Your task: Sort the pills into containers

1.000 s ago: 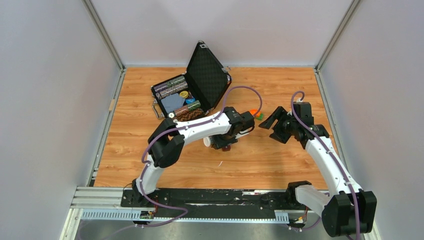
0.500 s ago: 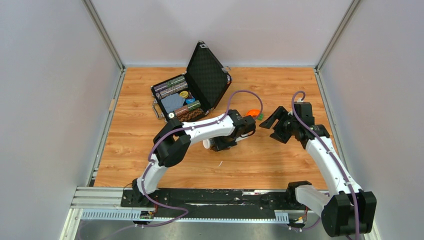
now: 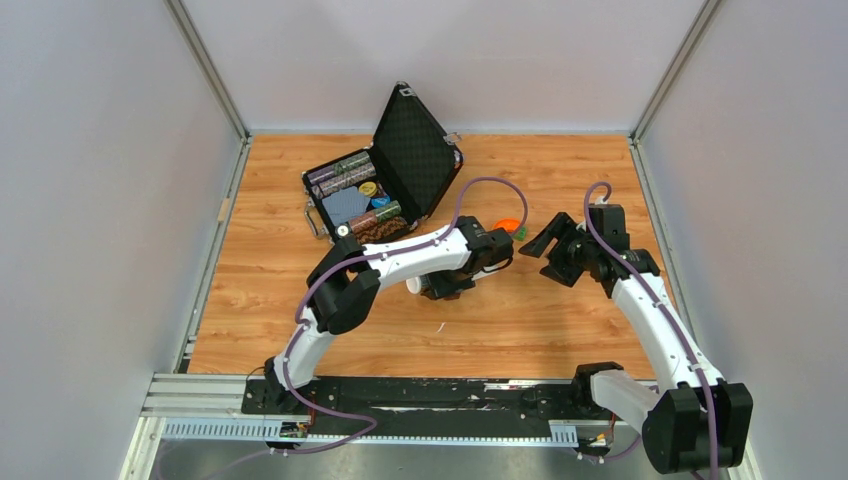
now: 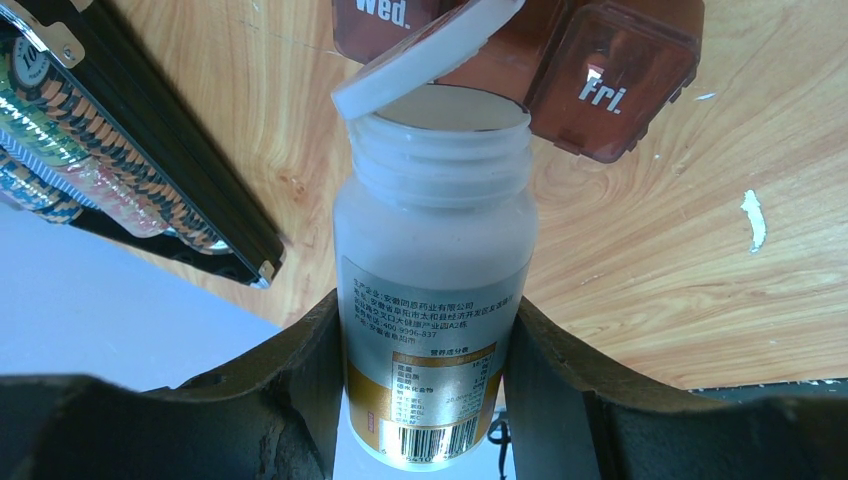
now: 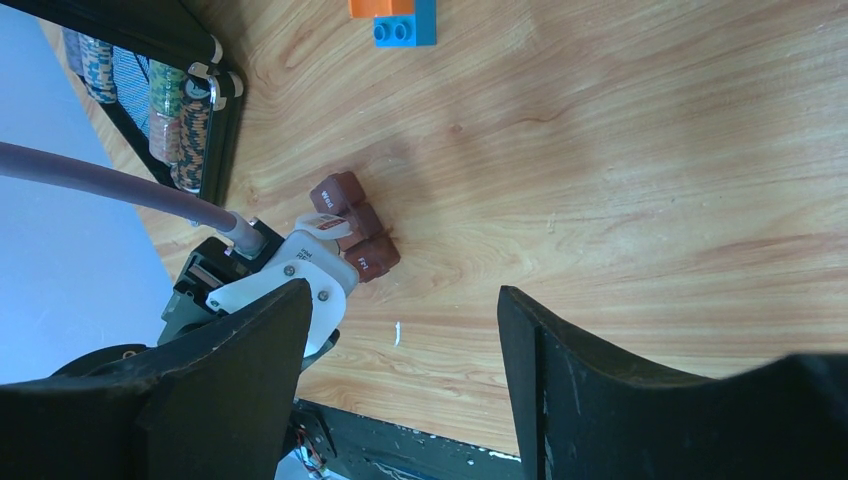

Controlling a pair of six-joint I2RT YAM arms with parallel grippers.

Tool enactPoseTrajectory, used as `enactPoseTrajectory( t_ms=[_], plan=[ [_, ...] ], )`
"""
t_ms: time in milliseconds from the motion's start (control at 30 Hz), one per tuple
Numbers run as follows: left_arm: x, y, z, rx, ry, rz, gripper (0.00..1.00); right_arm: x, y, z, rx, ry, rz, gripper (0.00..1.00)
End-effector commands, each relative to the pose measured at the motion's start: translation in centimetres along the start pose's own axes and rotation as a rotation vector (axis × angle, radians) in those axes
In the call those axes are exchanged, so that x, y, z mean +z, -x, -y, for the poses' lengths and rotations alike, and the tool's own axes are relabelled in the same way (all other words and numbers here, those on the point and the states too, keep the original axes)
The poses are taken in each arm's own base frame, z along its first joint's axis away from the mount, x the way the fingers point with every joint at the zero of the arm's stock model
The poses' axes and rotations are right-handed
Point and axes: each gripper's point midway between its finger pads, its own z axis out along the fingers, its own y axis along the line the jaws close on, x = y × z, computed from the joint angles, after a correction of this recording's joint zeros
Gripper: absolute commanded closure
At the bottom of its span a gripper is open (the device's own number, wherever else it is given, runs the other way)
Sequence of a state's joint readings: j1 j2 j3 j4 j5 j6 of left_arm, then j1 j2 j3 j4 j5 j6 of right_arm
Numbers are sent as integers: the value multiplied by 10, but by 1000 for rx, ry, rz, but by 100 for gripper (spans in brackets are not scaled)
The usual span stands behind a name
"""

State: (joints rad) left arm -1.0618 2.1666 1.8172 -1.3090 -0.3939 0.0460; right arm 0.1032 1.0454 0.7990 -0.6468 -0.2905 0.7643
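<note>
My left gripper (image 3: pixel 447 282) is shut on a white pill bottle (image 4: pixel 430 250) with a gold label. The bottle's flip cap (image 4: pixel 425 55) is open. Its mouth points at the dark brown container strip (image 4: pixel 610 85), over the middle compartment. The lids marked "Wed." and "Fri." on either side are shut. In the right wrist view the strip (image 5: pixel 355 225) lies on the table just past the left gripper. No loose pills show. My right gripper (image 3: pixel 545 246) is open and empty above the table, to the right of the strip; its fingers (image 5: pixel 560 380) frame bare wood.
An open black hard case (image 3: pixel 385 185) holding poker chips stands at the back left, close to the left arm. An orange and blue brick (image 5: pixel 395 20) lies beyond the strip. A small white fleck (image 5: pixel 397 332) lies on the wood near the front.
My left gripper with the bottle has barely moved and is still tilted over the strip. The right arm has barely moved.
</note>
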Motion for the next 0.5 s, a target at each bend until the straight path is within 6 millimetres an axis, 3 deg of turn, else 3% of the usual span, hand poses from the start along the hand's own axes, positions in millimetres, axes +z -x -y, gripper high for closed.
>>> enactPoseTrajectory(
  t_ms=[0,467],
  plan=[
    [-9,2,-2,1,20,1,100,0,6,-6,-14,35,28,30],
    [-8,-1,-5,27,67,-48,100,-1,6,-4,-10,39,27,30]
  ],
)
